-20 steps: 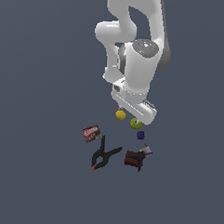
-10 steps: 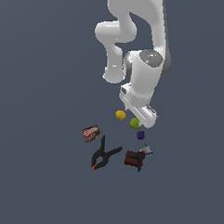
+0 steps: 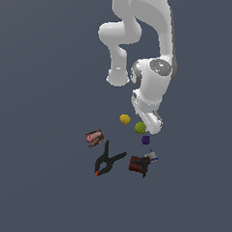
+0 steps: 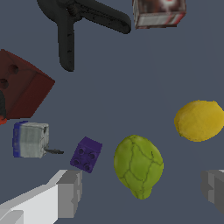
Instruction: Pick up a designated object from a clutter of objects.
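Lowered end effector (image 4: 142, 192) is still above the green fruit (image 4: 138, 165).

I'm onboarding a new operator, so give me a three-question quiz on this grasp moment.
1. True or false: the gripper is shut on the green fruit.
2. Which lies nearest the green fruit: A black clamp, B purple cube, C dark red box?
3. Fill in: in the wrist view the fruit sits between the two grey ____.

Key: 1 false, the fingers stand apart, not touching it; 2 B; 3 fingers.
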You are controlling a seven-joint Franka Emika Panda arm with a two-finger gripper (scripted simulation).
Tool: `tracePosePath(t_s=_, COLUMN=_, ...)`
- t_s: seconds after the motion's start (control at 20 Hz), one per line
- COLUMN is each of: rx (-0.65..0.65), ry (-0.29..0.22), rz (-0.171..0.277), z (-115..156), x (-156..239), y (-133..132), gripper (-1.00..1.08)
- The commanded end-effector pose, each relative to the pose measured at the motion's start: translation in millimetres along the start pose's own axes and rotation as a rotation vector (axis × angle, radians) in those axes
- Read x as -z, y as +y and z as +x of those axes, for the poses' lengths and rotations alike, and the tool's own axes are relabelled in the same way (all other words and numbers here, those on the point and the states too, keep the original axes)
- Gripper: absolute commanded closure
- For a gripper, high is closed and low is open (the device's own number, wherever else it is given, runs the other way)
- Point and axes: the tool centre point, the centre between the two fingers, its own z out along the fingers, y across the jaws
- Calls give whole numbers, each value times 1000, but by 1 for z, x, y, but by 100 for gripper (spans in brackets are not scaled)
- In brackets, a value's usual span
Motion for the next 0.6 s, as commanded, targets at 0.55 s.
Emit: tracePosePath(t_s=0.55, rx=-175, ry=-6, rz=-2, z=-29, x=-27, y=11, gripper=-92)
